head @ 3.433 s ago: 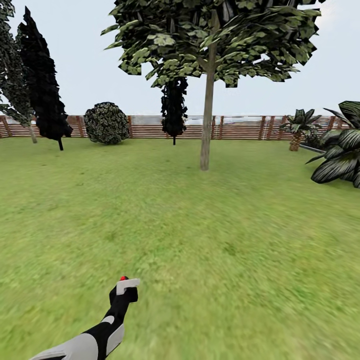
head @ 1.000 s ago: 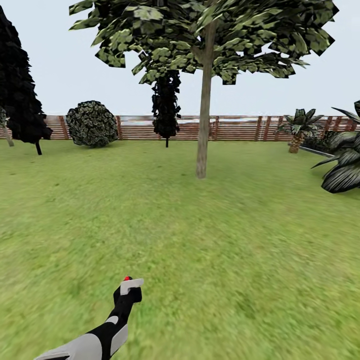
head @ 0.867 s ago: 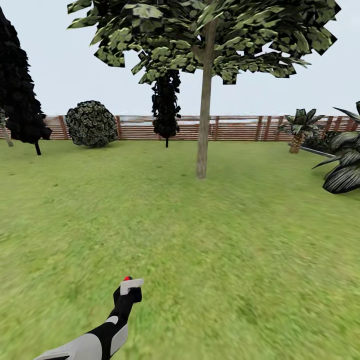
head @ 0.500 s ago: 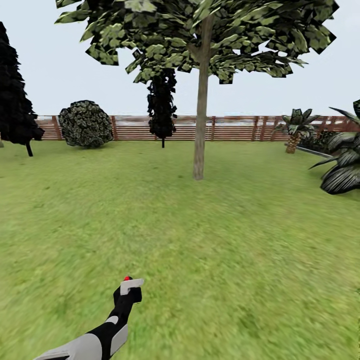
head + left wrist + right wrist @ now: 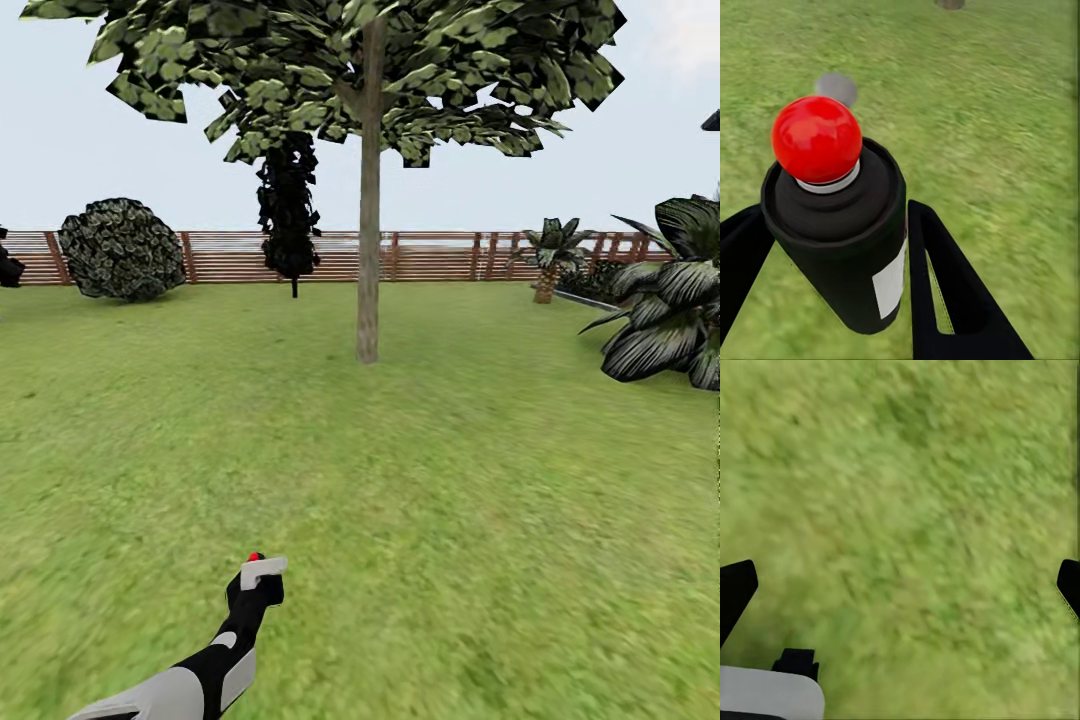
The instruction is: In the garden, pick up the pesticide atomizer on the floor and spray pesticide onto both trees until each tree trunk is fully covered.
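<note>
I've got the pesticide atomizer [image 5: 840, 225] clamped at mid-body in my left gripper [image 5: 832, 262]. I judge it light, rigid and slick-sided, so a body grip below the red nozzle tip [image 5: 817, 139] suits. Head view adds the tree trunk [image 5: 368, 200] well ahead across the lawn [image 5: 450, 480]. Right gripper [image 5: 900, 577] hangs wide apart, empty, over grass.

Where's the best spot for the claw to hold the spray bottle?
Around the round black body of the pesticide atomizer, one finger on each side, below the red nozzle tip. The left claw grips it that way, leaving the tip free to spray.
</note>
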Available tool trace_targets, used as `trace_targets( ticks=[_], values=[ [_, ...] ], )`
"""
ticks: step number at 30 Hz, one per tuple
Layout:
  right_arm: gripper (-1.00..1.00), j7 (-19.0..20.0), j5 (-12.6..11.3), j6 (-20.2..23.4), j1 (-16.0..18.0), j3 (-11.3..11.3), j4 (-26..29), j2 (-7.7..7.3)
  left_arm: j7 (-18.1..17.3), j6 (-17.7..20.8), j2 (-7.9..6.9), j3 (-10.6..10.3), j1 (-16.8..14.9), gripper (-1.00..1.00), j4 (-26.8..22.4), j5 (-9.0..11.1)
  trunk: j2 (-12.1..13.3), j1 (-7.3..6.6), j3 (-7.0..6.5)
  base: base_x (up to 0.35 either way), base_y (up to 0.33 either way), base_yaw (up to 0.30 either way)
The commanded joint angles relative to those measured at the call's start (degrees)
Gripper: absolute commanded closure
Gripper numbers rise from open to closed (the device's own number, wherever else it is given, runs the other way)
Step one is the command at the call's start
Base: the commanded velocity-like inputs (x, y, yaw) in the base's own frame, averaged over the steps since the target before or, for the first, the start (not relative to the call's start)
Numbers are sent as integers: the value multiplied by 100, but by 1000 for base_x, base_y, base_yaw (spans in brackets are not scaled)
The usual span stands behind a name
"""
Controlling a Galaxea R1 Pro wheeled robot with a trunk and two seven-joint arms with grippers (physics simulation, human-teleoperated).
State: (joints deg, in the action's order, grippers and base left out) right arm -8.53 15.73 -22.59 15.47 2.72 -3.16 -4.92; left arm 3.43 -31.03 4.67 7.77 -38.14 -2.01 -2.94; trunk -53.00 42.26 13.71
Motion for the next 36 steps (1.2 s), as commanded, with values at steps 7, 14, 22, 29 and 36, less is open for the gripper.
trace_targets(
  ticks=[7,14,22,29,36],
  values=[
    [-100,0,0,0,0,0,0,0,0,0,-1,-3,0,100,-1,2,0,0,0,350,-70,-76],
    [-100,0,0,0,0,0,0,0,0,0,-1,-4,0,100,-1,2,0,0,0,350,-47,-14],
    [-100,0,0,0,0,0,0,0,0,0,2,-3,0,100,-1,2,0,0,0,350,-4,-1],
    [-100,1,0,0,0,0,0,0,0,0,-1,-3,0,100,-1,2,0,0,0,350,0,0],
    [-100,0,0,0,0,0,0,0,0,0,-1,-3,0,100,-1,3,0,0,0,350,0,0]
  ],
)
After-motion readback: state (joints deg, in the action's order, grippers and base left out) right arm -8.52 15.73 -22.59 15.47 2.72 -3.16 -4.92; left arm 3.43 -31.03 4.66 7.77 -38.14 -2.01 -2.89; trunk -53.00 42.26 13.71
